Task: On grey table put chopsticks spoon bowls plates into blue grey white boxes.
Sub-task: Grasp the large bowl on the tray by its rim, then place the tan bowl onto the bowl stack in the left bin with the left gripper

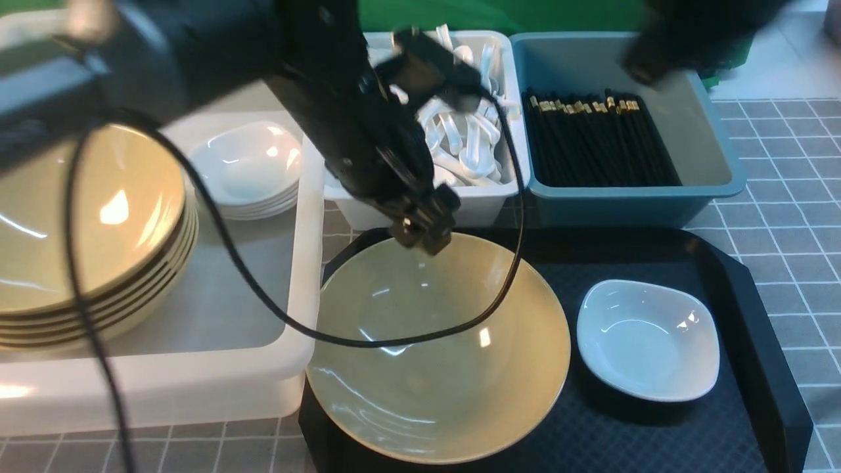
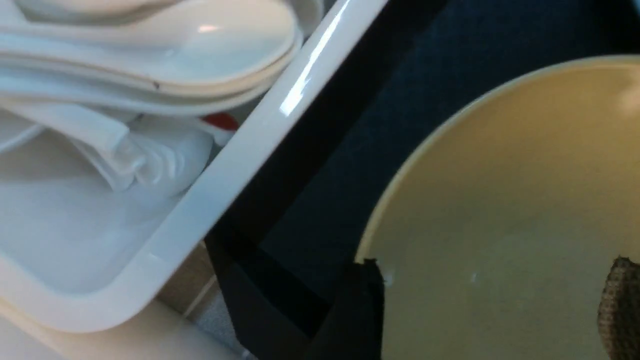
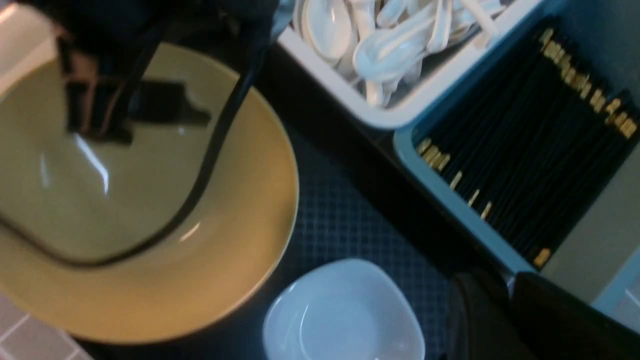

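On the black tray (image 1: 736, 394), left half, sits one olive-yellow bowl (image 1: 460, 394), with a small white plate (image 1: 647, 338) on the tray's right half. The left gripper (image 1: 424, 238) hangs over the bowl's far rim, jaws spread wide and holding nothing. The right gripper (image 3: 507, 312) hovers past the tray's far edge by the teal box (image 1: 631, 207) of chopsticks (image 1: 598, 141); its jaws are nearly shut. That bowl looks glazed, slick, rigid and breakable, so I'd pinch its rim. The white tub (image 1: 302, 263) sits left of the tray. The grey table (image 1: 795, 217) lies beneath the tray, a green backdrop (image 1: 493, 13) beyond.
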Robot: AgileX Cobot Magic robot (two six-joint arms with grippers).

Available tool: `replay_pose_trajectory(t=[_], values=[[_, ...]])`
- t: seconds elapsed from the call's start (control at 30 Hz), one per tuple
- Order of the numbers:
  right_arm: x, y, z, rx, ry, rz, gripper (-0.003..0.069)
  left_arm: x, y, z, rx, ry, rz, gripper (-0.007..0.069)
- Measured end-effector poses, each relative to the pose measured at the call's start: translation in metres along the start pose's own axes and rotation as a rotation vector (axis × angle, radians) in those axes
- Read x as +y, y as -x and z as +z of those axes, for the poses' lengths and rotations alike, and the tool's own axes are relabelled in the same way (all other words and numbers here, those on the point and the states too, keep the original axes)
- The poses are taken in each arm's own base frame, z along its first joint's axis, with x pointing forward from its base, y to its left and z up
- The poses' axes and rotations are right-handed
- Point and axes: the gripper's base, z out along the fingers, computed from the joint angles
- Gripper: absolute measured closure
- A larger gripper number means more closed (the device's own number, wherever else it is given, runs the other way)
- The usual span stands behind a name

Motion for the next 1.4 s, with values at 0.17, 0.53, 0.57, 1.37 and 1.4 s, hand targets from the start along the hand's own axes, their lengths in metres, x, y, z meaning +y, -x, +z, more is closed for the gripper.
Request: replay_pose_trajectory(t=[0.17,0.53,0.57,1.37,1.4], values=[[0.009,-0.043,-0.036,-0.029,-0.005,0.052,0.0541,0.009,-0.001,0.032,0.062,0.054,-0.017,0.0068],[0.018,-0.085,-0.063,-0.061,-0.01,0.131,0.054,0.012,-0.004,0.071,0.121,0.046,-0.04,0.016],[0.018,-0.087,-0.06,-0.05,-0.008,0.13,0.054,0.011,-0.006,0.075,0.145,0.029,-0.046,0.0227],[0.035,-0.076,-0.038,-0.022,0.173,-0.021,0.0622,0.022,-0.038,-0.134,-0.231,0.005,-0.277,0.0619],[0.037,-0.072,-0.038,-0.026,0.184,-0.032,0.0623,0.027,-0.049,-0.151,-0.257,0.025,-0.308,0.0619]])
